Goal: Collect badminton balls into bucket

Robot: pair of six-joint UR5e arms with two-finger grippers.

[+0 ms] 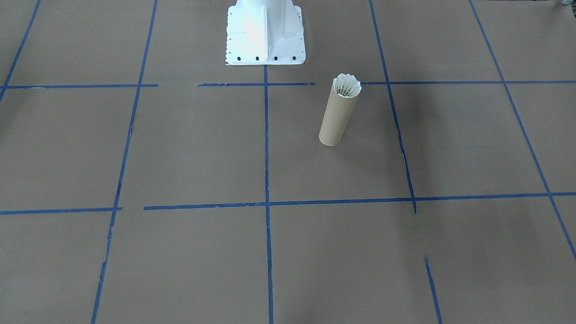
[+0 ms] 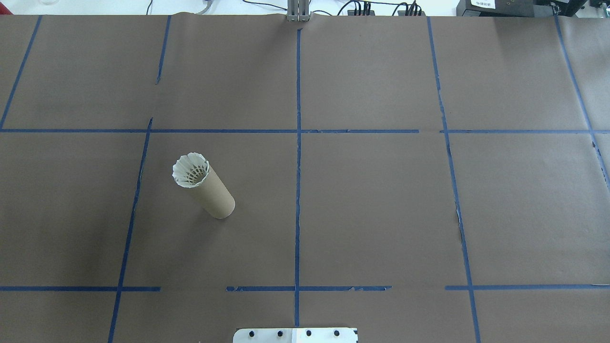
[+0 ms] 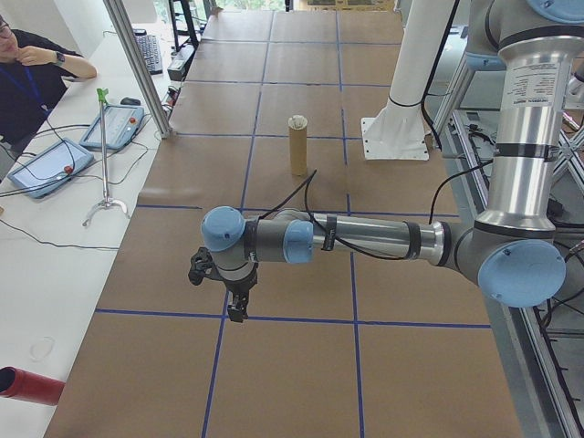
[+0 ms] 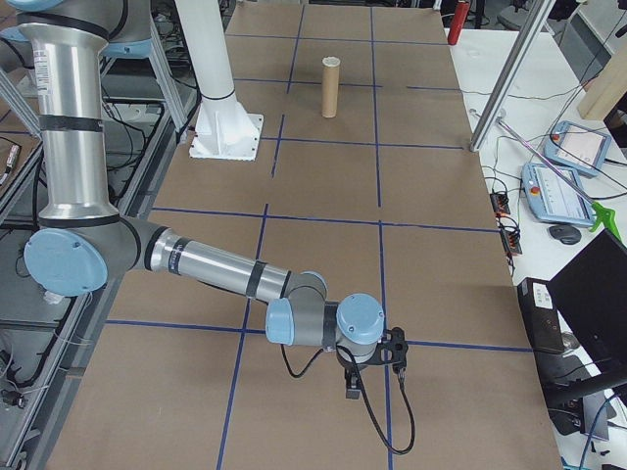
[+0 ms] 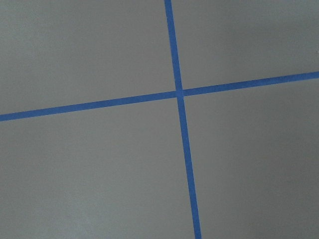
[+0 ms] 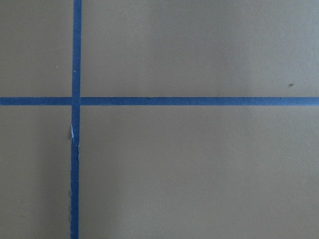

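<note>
On the left half of the worktop, as seen from overhead, the bucket is stood upright inside one of the squares marked out in blue tape. It's just a slim brown cardboard tube, really. The badminton ball is already seated in its open top, with the white feather skirt poking out above the rim and the cork end hidden down inside. The same pairing is seen in the front-facing view, a little way in front of the white robot base.

Both arms are parked well away from the tube, stretched low over the brown paper near the two ends of the worktop. The left pincer and the right pincer are only caught in the side views, pointing down, so whether they're open or closed can't be told. Nothing but paper and crossing tape lines is shown by either wrist camera.

A person is seated at the side bench, where two tablets are laid.
</note>
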